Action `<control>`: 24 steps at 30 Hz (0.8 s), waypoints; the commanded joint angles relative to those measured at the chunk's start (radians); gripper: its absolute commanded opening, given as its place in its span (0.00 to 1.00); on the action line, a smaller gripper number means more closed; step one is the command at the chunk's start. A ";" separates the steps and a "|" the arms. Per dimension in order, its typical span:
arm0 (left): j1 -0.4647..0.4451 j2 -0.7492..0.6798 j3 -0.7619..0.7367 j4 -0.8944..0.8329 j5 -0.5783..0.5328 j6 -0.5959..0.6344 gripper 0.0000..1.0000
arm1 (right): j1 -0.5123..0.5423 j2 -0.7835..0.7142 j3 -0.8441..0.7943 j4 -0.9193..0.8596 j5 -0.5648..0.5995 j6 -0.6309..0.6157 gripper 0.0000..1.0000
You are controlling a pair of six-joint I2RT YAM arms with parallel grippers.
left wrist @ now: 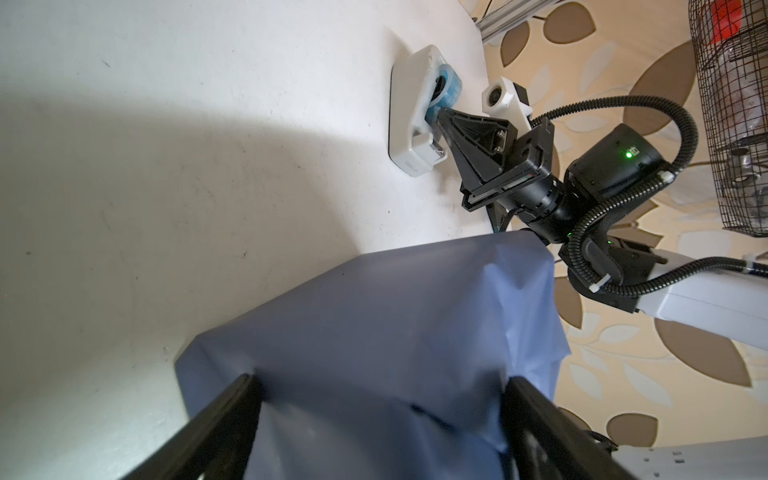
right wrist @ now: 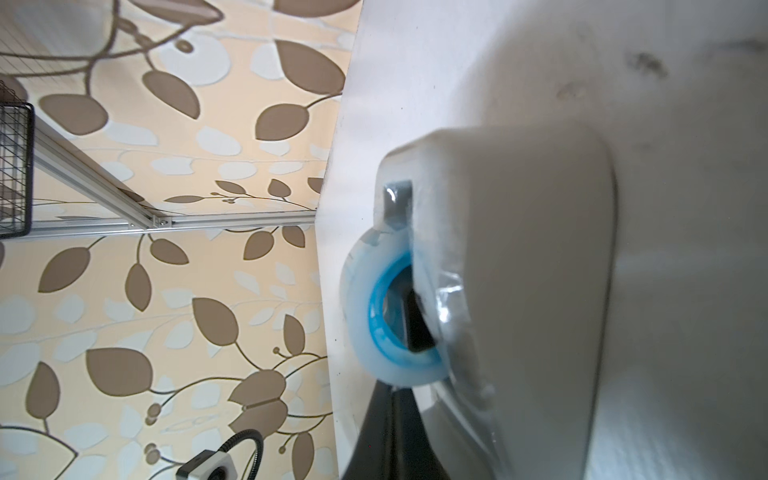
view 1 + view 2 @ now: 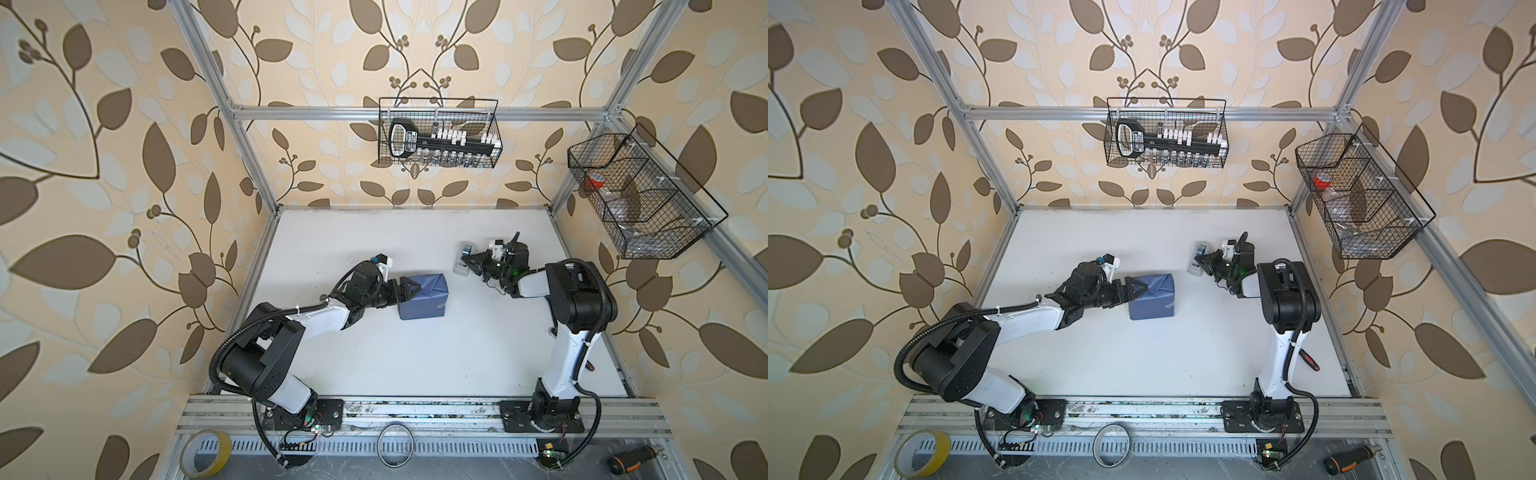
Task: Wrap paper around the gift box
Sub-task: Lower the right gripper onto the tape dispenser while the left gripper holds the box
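Observation:
The paper (image 3: pixel 424 305) (image 3: pixel 1152 305), slate blue with a lighter fold, is wrapped round the gift box, which is hidden inside it. This parcel stands mid-table. My left gripper (image 3: pixel 409 287) (image 3: pixel 1140 287) holds its left end. In the left wrist view the paper (image 1: pixel 374 316) fills the gap of that gripper (image 1: pixel 376 386), a finger pressed into each side. My right gripper (image 3: pixel 468 262) (image 3: pixel 1202 261) (image 2: pixel 392 390) is shut, its tips right under the blue-cored tape roll (image 2: pixel 361 316) of the white tape dispenser (image 3: pixel 459 271) (image 1: pixel 409 124). Whether it pinches tape I cannot tell.
The white table (image 3: pixel 415 365) carries the parcel and the dispenser. A wire basket (image 3: pixel 440 133) hangs on the back rail and another (image 3: pixel 640 195) on the right rail. A yellow tape roll (image 3: pixel 205 453), a ring (image 3: pixel 396 446) and a screwdriver (image 3: pixel 631 459) lie at the front.

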 commanded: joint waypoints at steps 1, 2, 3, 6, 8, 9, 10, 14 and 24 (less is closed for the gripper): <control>0.000 0.036 -0.016 -0.152 -0.015 0.014 0.91 | 0.014 -0.005 -0.009 0.173 -0.041 0.094 0.00; 0.000 0.038 -0.016 -0.153 -0.015 0.014 0.91 | 0.014 -0.009 -0.015 0.184 -0.043 0.103 0.00; 0.000 0.037 -0.016 -0.151 -0.015 0.014 0.91 | 0.014 -0.015 -0.020 0.196 -0.045 0.112 0.00; -0.001 0.038 -0.016 -0.150 -0.015 0.013 0.91 | 0.016 -0.023 -0.036 0.233 -0.052 0.142 0.00; -0.001 0.040 -0.015 -0.149 -0.015 0.012 0.91 | 0.016 -0.026 -0.047 0.255 -0.053 0.159 0.00; -0.001 0.040 -0.014 -0.149 -0.015 0.012 0.91 | 0.017 -0.028 -0.056 0.270 -0.054 0.167 0.00; 0.000 0.040 -0.014 -0.150 -0.015 0.012 0.91 | 0.019 -0.028 -0.062 0.281 -0.054 0.172 0.00; 0.000 0.041 -0.016 -0.150 -0.015 0.012 0.91 | 0.031 -0.031 -0.101 0.317 -0.052 0.184 0.00; -0.001 0.048 -0.014 -0.152 -0.020 0.012 0.91 | 0.050 -0.047 -0.198 0.385 -0.036 0.191 0.00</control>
